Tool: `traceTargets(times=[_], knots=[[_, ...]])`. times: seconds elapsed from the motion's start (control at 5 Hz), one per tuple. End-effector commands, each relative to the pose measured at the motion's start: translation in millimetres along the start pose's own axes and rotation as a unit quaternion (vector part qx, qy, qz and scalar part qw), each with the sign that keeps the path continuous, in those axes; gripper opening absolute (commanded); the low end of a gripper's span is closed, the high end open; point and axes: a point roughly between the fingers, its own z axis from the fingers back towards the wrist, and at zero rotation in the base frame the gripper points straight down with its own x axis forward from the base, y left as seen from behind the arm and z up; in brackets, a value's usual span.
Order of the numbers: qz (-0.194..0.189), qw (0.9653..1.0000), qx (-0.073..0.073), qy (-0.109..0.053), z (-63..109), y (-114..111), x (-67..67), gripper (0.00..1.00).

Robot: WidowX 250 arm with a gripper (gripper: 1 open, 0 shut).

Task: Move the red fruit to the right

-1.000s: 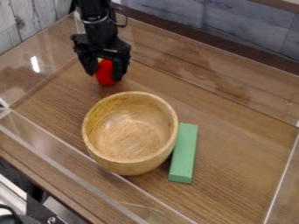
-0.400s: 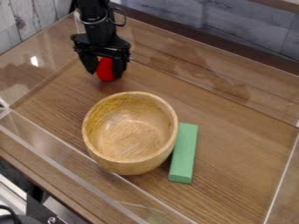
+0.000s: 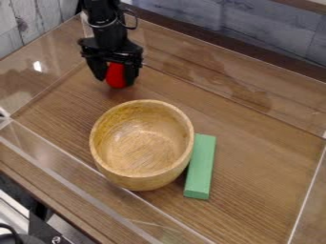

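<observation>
Open wood on the right, a bowl and a green block in the lower middle

The bench (image 3: 254,114) is bare from the upper middle of the frame across to its right side, and a bare strip also runs down the left, between the fingers (image 3: 112,73) at upper left and the bench's left edge. Below the fingers, after a short bare gap, the wide wooden bowl (image 3: 141,144) blocks low travel through the lower middle. The green block (image 3: 200,167) stands just beside the bowl's right side, leaving little room between them; to the right of the block, the wood is bare again.
</observation>
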Motion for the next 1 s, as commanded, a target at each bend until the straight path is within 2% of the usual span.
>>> traceTargets(times=[0.0,0.8], knots=[[0.013,0.9993,0.005,-0.034,15.1,7.4,15.7,1.0],[0.02,0.9992,0.005,-0.034,12.3,4.7,14.7,1.0]])
